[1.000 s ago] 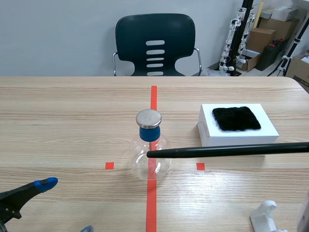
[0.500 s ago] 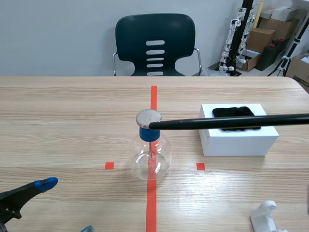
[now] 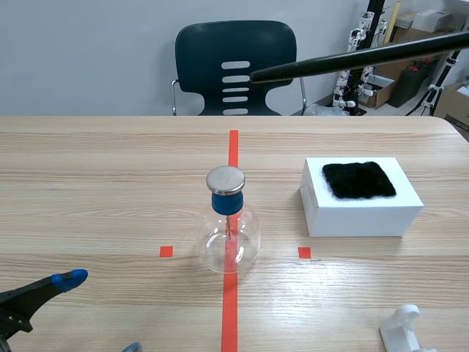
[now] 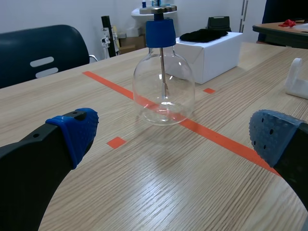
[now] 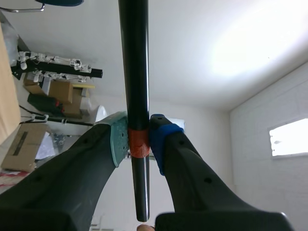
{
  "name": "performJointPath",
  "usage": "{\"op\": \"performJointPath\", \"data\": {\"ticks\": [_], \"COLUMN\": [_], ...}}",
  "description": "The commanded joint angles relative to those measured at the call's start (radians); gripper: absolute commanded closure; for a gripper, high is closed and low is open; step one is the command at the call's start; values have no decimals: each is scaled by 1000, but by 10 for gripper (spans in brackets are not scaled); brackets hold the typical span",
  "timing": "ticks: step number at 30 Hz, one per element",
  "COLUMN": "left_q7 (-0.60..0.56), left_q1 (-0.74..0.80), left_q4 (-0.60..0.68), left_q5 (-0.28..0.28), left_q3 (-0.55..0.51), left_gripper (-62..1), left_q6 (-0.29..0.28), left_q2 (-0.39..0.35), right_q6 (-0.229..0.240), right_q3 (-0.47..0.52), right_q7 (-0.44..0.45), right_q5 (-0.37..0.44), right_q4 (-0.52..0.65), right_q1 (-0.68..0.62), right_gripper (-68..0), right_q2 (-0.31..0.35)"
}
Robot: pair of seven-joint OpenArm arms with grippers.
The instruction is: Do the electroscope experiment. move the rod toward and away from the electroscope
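The black rod (image 3: 352, 59) is held high above the counter (image 3: 110, 183), its tip in front of the chair (image 3: 220, 44) and well apart from the electroscope flask (image 3: 228, 227); the right tool (image 5: 138, 144) is clamped on the rod at an orange-red tape band; the flask is stood on the red line, ahead of the left tool (image 4: 175, 134), whose fingers are spread wide with nothing gripped; a black fur pad (image 3: 359, 180) is laid on a white box (image 3: 363, 213) near the flask.

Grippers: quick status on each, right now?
Left gripper: open, holding nothing.
Right gripper: shut on the black rod, at its orange-taped band.
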Motion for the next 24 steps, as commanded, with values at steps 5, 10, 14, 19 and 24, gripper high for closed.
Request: {"op": "performJointPath", "data": {"ticks": [5,10,14,19,24], "left_q7": [-16,-16,-16,-16,-16], "left_q1": [-5,-5,-5,-5,-5], "left_q4": [5,5,5,5,5], "left_q5": [-6,-6,-6,-6,-6], "left_q3": [-2,-2,-2,-2,-2], "left_gripper": [-623,-623,-623,-623,-623], "left_q6": [-2,-2,-2,-2,-2], "left_q2": [5,5,5,5,5], "right_q6": [-23,-45,-45,-45,-43], "right_q3": [-3,-70,-123,-172,-240], "right_q7": [-16,-52,-67,-72,-95], "right_q5": [42,42,41,38,-26], "right_q4": [-111,-194,-244,-269,-273], "right_q1": [115,223,293,342,399], "right_gripper": [-11,-11,-11,-11,-10], "right_q2": [132,206,219,219,219]}}
